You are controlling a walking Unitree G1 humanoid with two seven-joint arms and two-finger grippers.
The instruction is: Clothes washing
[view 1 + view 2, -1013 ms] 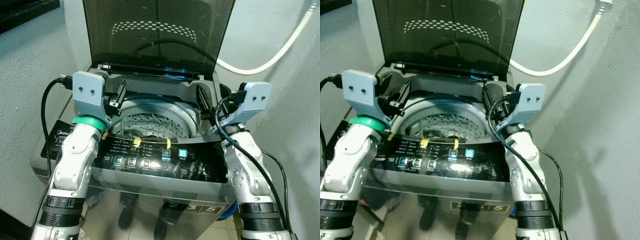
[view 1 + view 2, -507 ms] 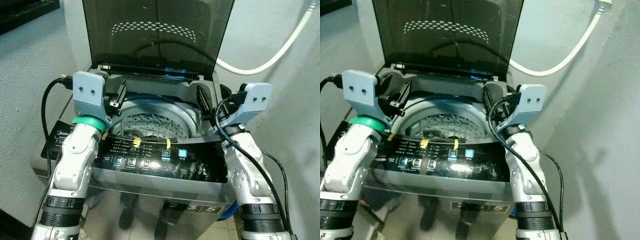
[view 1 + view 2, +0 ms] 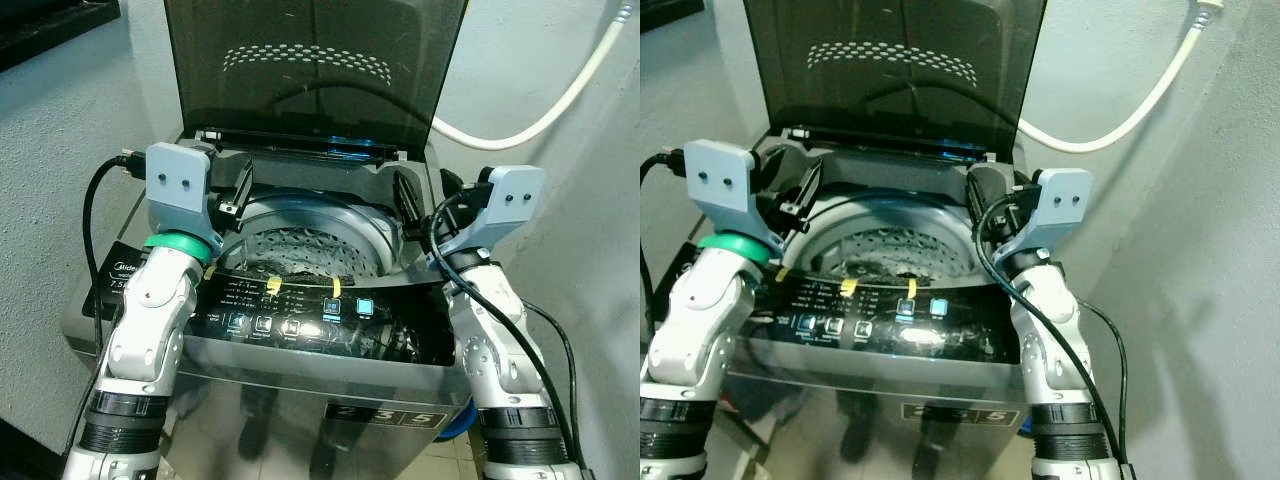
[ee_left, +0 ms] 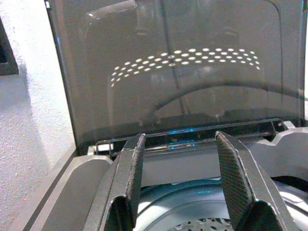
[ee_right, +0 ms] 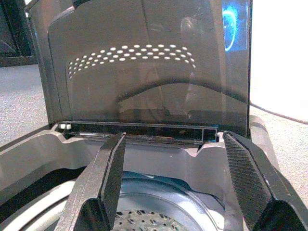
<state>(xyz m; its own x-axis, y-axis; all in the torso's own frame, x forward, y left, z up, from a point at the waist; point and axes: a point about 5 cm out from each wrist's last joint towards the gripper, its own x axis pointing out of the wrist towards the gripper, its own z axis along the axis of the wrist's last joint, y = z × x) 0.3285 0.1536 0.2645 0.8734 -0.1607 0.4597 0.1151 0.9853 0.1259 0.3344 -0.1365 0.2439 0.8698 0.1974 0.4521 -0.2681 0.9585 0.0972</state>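
On my left, the left pincer (image 3: 240,190) hangs over the left rim of the washing machine (image 3: 300,370), its fingers (image 4: 130,178) apart and holding nothing; I see the smoked lid (image 3: 315,70) standing raised behind the opening; the perforated drum (image 3: 305,250) lies beneath and between both arms, and I cannot make out any clothes in it; the dark control panel (image 3: 310,320) with lit buttons runs along the front edge; on my right, the right pincer (image 3: 405,200) sits above the right rim, fingers (image 5: 108,178) likewise spread and empty; a white hose (image 3: 545,110) curves along the wall behind it.
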